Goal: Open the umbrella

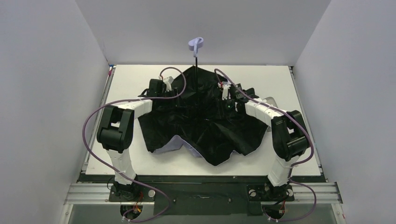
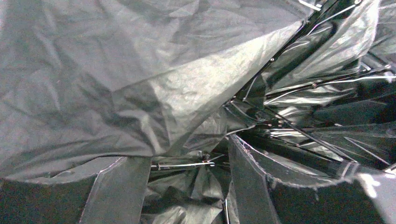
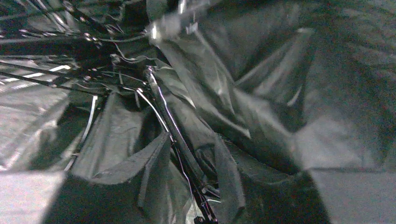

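Poking into the umbrella (image 1: 201, 126), left gripper (image 2: 180, 186) and right gripper (image 3: 189, 186) show jaws parted; any hold unclear.

From above, the umbrella (image 1: 205, 130) hides left tool (image 2: 182, 161) and right tool (image 3: 189, 151) tips.

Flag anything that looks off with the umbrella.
The black-lined lavender fabric umbrella lies upside down on the white table, lavender handle pointing up; its canopy sags crumpled rather than taut, so it looks only partly open.

A white table (image 1: 140, 79) stands between white walls (image 1: 46, 70), a metal rail (image 1: 93, 192) along its near edge.
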You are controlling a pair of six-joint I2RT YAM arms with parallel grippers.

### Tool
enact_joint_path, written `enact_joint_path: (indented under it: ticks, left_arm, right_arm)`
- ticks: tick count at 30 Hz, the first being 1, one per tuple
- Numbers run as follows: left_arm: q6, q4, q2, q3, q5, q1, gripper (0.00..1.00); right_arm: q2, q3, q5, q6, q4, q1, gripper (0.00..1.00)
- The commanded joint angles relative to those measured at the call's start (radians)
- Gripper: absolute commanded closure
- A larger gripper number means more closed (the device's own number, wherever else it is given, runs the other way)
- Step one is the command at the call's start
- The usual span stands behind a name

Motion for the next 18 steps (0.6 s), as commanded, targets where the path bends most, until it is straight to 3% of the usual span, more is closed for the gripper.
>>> enact_joint_path:
  ticks: [1, 13, 18]
  left_arm:
    - [0.042, -0.075, 0.031, 0.038, -0.068, 0.029, 0.4]
    - [0.087, -0.114, 0.036, 0.015, -0.038, 0.136, 0.37]
    - [0.146, -0.062, -0.037, -0.014, 0.085, 0.132, 0.33]
  right_arm:
    - [0.017, -0.007, 0.07, -0.092, -0.102, -0.023, 0.61]
    - [0.007, -0.042, 0.134, -0.194, -0.198, -0.062, 0.53]
    - [-0.125, -0.062, 0.002, -0.221, -0.141, -0.033, 0.51]
